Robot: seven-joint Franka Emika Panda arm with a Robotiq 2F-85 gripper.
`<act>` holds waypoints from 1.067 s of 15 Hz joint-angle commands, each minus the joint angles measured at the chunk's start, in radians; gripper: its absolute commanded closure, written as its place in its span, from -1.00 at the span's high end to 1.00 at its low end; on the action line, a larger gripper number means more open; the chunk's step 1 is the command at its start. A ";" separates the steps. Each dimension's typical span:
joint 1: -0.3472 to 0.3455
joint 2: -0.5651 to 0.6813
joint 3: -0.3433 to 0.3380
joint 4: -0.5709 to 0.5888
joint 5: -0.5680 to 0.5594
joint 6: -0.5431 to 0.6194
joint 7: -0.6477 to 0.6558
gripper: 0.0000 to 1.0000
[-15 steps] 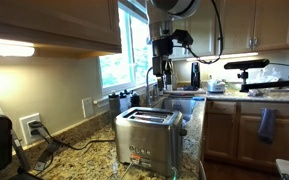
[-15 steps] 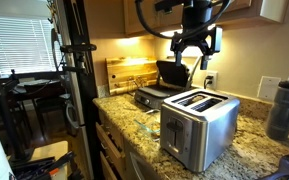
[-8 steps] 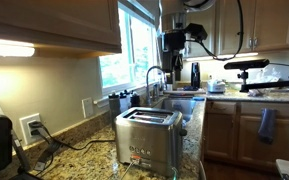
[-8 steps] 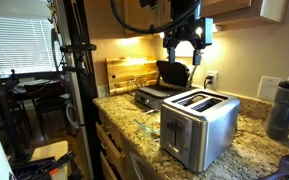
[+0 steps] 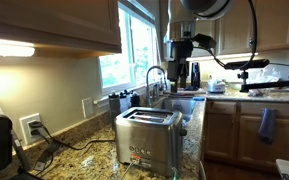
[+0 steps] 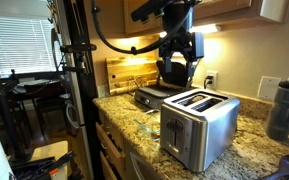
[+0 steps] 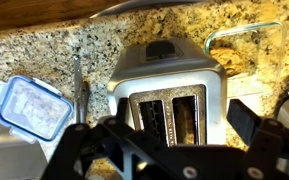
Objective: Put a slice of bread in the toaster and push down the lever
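Note:
The stainless-steel toaster [image 5: 148,140] stands on the granite counter and shows in both exterior views [image 6: 198,127]. In the wrist view I look down on its two slots [image 7: 168,112], with a black lever knob [image 7: 159,47] at its far end. A tan-golden surface shows inside the right slot [image 7: 189,115]; I cannot tell whether it is the slice of bread. What looks like bread shows in the glass container. My gripper [image 7: 164,130] is open and empty. It hangs in the air above and behind the toaster [image 5: 181,75] [image 6: 179,72].
A black hinged appliance [image 6: 164,85] and a wooden board [image 6: 129,72] stand behind the toaster. A dark bottle [image 6: 287,105] is beside it. A blue-rimmed lid [image 7: 29,105] and a glass container [image 7: 246,45] lie on the counter. The sink tap [image 5: 154,75] is nearby.
The open gripper has moved a little sideways. The toaster has not moved.

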 commanded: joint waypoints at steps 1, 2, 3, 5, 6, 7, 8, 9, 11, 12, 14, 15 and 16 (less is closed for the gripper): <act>-0.013 -0.074 -0.006 -0.092 0.011 0.075 0.017 1.00; -0.013 -0.079 -0.009 -0.100 0.013 0.086 0.015 1.00; -0.013 -0.081 -0.013 -0.107 0.015 0.095 0.010 1.00; -0.006 -0.022 -0.009 -0.049 0.007 0.057 -0.001 1.00; -0.006 -0.025 -0.010 -0.054 0.008 0.061 -0.001 1.00; -0.006 -0.026 -0.011 -0.057 0.008 0.063 -0.001 1.00; -0.006 -0.026 -0.012 -0.059 0.008 0.064 -0.001 1.00; -0.006 -0.026 -0.012 -0.060 0.008 0.065 -0.001 1.00; -0.006 -0.026 -0.012 -0.060 0.008 0.065 -0.001 1.00; -0.006 -0.026 -0.012 -0.060 0.008 0.065 -0.001 1.00; -0.005 -0.051 -0.015 -0.092 0.012 0.098 -0.016 1.00; -0.005 -0.062 -0.015 -0.107 0.011 0.104 -0.020 1.00; -0.003 -0.074 -0.019 -0.123 0.018 0.113 -0.032 1.00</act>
